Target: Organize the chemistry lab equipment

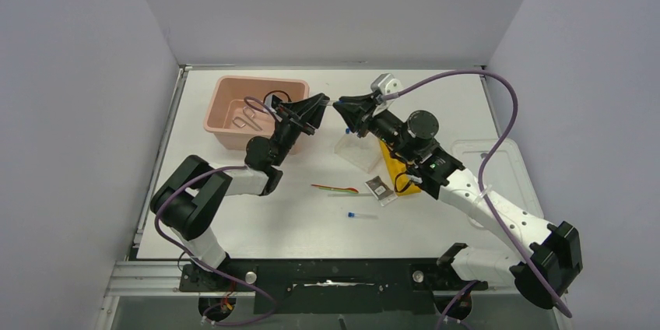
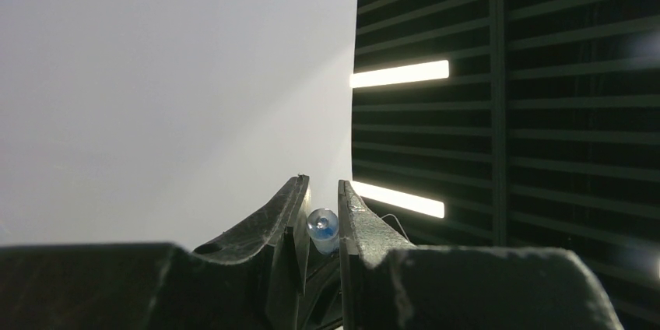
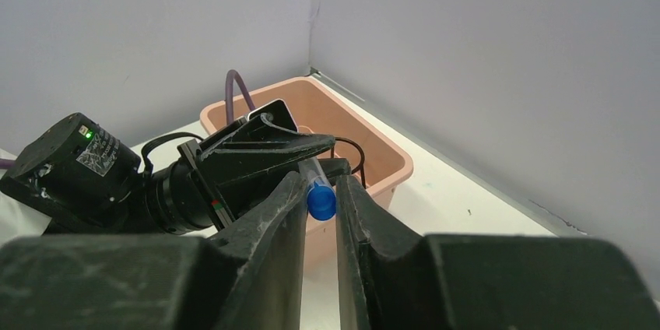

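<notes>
Above the bench (image 1: 436, 89), just right of the pink tub (image 1: 220, 116), a blue-capped clear tube (image 3: 321, 199) is held between the two hands, which are brought tip to tip. Its blue cap is clamped between the fingers of the right hand (image 3: 319, 180), and its other end is gripped by the left hand (image 2: 321, 186), so both hands are clenched on the one tube. Inside the tub metal tongs (image 1: 249, 118) are seen. Below the right arm a clear tube rack (image 1: 358, 149) is set on the bench, with a yellow holed rack (image 1: 391, 163) just right of it, partly hidden by the arm. Nearer, thin coloured sticks (image 1: 335, 188) are laid flat, and a second capped tube (image 1: 362, 215) is laid nearer still, apart from them.
</notes>
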Robot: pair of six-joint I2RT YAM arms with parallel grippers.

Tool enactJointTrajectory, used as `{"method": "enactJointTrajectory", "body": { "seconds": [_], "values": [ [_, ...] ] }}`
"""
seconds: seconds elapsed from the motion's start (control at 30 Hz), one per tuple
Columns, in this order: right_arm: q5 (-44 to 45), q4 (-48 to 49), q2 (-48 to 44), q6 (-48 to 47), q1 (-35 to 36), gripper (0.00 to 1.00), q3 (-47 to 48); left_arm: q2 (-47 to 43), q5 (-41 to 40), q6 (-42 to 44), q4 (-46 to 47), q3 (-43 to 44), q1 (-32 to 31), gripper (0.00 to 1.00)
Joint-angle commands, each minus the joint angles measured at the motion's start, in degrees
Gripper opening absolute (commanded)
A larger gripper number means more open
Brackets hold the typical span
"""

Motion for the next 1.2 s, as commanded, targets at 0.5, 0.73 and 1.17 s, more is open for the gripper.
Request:
{"method": "enactJointTrajectory", "body": {
  "seconds": [0.5,0.73,1.17],
  "values": [
    [2.2,-1.77,-1.53,0.76,-3.44,0.03,4.16,0.64,7.5,-0.18,14.27,3.11,1.29,0.56],
    [11.69,-20.22,-0.8,0.44,-5.54,0.01,11.76,-1.02,18.52,11.04,3.55,2.02,5.17,0.56],
    [12.99,-42.92,5.46,3.0,-9.2,0.0,15.25,-17.86,23.39,68.62,-68.33,20.71,8.79,0.6]
  ]
}}
